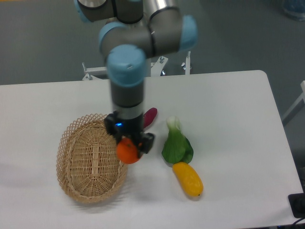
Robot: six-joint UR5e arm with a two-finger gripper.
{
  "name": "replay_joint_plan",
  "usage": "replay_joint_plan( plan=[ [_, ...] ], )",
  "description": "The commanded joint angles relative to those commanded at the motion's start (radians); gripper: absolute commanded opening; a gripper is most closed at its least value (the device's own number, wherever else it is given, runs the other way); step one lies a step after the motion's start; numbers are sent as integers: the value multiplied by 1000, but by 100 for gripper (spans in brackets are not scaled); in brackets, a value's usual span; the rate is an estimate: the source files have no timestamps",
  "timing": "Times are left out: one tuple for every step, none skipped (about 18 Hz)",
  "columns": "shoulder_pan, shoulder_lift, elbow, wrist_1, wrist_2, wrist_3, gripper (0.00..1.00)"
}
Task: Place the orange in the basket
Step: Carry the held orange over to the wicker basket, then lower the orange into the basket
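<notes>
Fingers [129,144] clamped on the orange [127,151] above the basket [76,188] rim — letting go here, I risk it bouncing off the wicker edge onto the table [238,105].

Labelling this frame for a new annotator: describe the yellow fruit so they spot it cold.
Start at the oval tan wicker basket on the left of the white table, then look right past the leafy green vegetable. Just below that vegetable, toward the table's front edge, lies the oblong yellow fruit. It is the only yellow item, longer than the round orange held in the arm's fingers.
</notes>
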Motion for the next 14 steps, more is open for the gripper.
replay_joint_plan(
  plan=[
    [-3, -18, 8, 2, 2, -22, 69],
    [-14, -32, 12, 2, 3, -37, 69],
    [-26, -43, 12, 3, 3, -48, 69],
    [-35, -58, 12, 3, 3, -54, 69],
    [-43, -69, 11, 3, 6, -63, 69],
    [-51, -74, 12, 3, 8, -84, 69],
    [-54, -75, 11, 3, 6, -94, 69],
    [-60, -83, 3, 5, 6, -94, 69],
    [-71, -92, 3, 5, 9, -94, 69],
    [-77, -94, 3, 3, 9, -94, 69],
    [-81, -95, 0, 5, 9, -94, 69],
    [-87, -97, -1, 3, 11, -95, 69],
    [-91, -101, -3, 3, 11, -97, 69],
    [-94, -108, -6, 3, 11, -105, 69]
  ],
)
